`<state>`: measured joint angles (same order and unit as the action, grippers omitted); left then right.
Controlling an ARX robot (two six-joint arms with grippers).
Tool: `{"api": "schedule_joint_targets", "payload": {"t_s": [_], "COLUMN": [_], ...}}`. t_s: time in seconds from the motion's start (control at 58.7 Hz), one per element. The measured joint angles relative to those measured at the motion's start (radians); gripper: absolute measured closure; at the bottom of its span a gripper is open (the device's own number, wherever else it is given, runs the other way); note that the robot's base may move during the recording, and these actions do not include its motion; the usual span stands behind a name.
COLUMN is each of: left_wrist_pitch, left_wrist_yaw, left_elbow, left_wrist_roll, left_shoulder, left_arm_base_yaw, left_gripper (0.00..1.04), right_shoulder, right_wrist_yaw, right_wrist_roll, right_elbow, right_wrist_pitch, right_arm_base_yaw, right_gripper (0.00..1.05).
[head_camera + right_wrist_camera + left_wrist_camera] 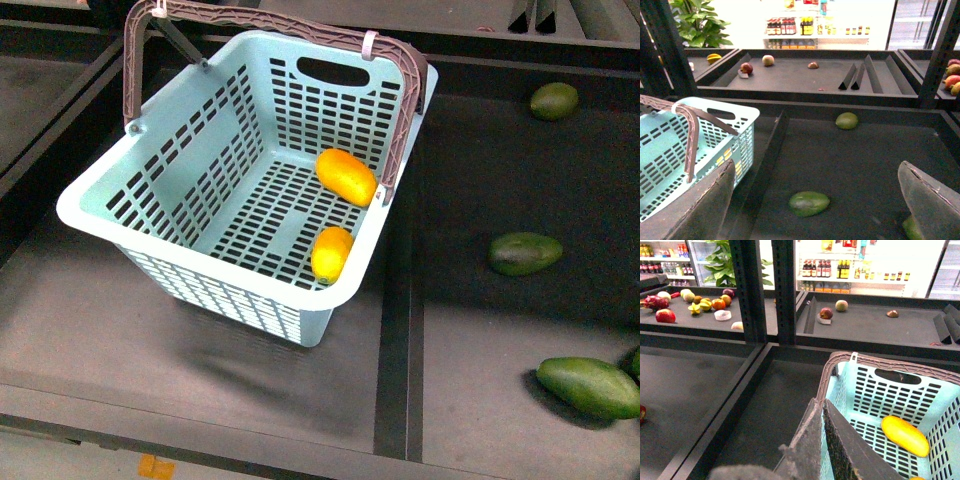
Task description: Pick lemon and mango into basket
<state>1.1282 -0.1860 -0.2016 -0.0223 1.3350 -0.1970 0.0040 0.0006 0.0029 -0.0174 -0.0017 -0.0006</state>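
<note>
Left gripper [822, 440] fingers pressed together, right gripper [815, 200] fingers spread wide apart

The left claw [822, 440], pads pressed together, hangs short of the basket [860, 390] holding the mango [905, 435]

Lemon: small bright-yellow oval fruit [331, 254] is lying on the basket floor against the near wall.
Mango: smooth orange-yellow oblong fruit [347, 176] is lying beyond it.
Basket: pale blue-green slotted plastic basket [190, 272] is sitting upright.
</note>
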Motion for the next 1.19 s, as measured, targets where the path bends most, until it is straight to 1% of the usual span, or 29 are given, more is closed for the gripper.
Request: {"api": "schedule_joint_targets", "payload": {"t_s": [0.102,0.426,0.477,0.545,0.834,1.192], "left_wrist_pitch": [-0.05,-0.246,-0.288,-0.343,-0.568,-0.783], "left_wrist_yaw": [0.03,0.098,0.169,0.176,0.186,0.186], "left_elbow": [0.054,0.15,0.159,0.17,0.187,0.187], "left_wrist_roll": [0.004,0.008,0.01,0.01,0.011,0.011], "left_shoulder": [-0.093,-0.387,-0.439,-0.505,-0.763,-0.99], "left_arm_base_yaw": [0.037,0.108,0.154,0.188,0.193,0.193], "left_gripper": [1.01,1.01,1.01,1.01,1.01,1.01], "right_shoulder": [0.0,0.0,0.0,0.0,0.0,0.0], "right_wrist_yaw": [0.0,0.0,0.0,0.0,0.0,0.0], "right_wrist_roll": [0.0,0.0,0.0,0.0,0.0,0.0], "right_elbow": [0.0,0.0,0.0,0.0,0.0,0.0], "right_wrist_pitch": [0.0,0.0,0.0,0.0,0.0,0.0], "right_arm_base_yaw": [0.0,0.0,0.0,0.0,0.0,0.0], "right_gripper": [0.09,0.09,0.09,0.09,0.09,0.09]}}
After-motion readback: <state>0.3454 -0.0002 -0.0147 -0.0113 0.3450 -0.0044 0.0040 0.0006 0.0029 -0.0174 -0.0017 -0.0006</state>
